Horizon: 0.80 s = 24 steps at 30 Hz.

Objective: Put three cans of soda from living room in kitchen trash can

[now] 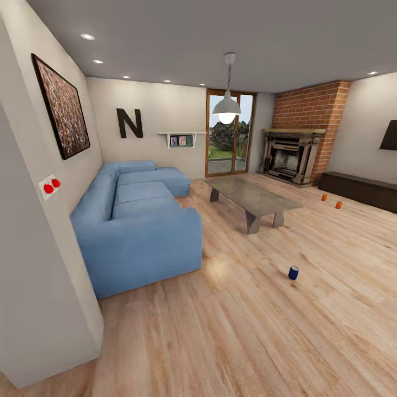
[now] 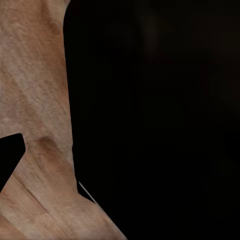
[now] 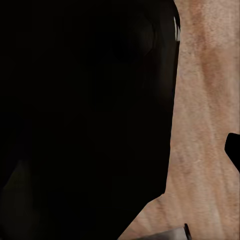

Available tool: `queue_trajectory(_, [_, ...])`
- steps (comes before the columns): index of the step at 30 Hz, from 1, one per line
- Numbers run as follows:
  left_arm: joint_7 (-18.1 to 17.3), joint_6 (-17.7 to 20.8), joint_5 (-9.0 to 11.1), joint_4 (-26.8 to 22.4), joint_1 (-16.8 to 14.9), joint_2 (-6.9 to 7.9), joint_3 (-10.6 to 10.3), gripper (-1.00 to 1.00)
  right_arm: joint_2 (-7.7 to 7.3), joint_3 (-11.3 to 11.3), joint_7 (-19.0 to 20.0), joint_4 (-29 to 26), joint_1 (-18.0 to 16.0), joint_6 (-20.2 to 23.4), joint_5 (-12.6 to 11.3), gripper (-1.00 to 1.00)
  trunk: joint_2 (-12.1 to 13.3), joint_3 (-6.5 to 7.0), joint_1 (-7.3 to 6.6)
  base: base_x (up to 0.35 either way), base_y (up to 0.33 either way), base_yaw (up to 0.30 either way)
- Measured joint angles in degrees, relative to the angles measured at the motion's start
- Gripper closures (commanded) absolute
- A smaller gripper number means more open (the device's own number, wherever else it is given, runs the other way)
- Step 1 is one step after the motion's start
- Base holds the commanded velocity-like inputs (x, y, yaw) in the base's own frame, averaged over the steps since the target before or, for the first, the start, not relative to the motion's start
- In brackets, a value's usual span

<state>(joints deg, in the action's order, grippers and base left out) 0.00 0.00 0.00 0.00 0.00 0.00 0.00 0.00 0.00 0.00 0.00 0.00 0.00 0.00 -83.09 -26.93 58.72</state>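
Cans of soda lie scattered on the living-room floor (image 1: 264,331), all three standing upright on the light wood planks. The blue can (image 1: 293,272) is nearest the camera, alone on open floor, well out from the near end of the grey low table (image 1: 251,197) and off to the right of the blue sofa (image 1: 135,220). The two orange cans sit much farther back, near each other but apart: one orange can (image 1: 324,197) and a second orange can (image 1: 338,205), both on the floor between the table's right side and the dark low cabinet (image 1: 361,190) along the right wall. Behind them rises the red brick fireplace (image 1: 300,146).

The sofa runs along the left wall and turns a corner at the far end. On that wall hang a dark framed picture (image 1: 62,107) and a white plate with two red dots (image 1: 50,186). The back wall carries a large black letter N (image 1: 129,123), a small shelf (image 1: 182,138) and a glass door (image 1: 230,135), with a white pendant lamp (image 1: 226,107) hanging before it. A dark TV (image 1: 389,136) edges in at the right.

Both wrist views look down at wood planks past large black shapes close to the lens; the fingers cannot be made out there, so I cannot tell whether either pair is spread or pressed together.
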Motion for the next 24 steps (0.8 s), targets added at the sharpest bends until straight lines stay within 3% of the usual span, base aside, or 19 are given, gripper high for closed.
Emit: queue_trajectory(24, [-0.17, -0.33, 0.08, -0.09, -0.01, -0.26, 0.18, -1.00, 0.11, -0.25, 0.83, -0.01, -0.09, 0.62, -0.13, -1.00, 0.01, 0.00, 0.00, 0.000, 0.000, 0.000])
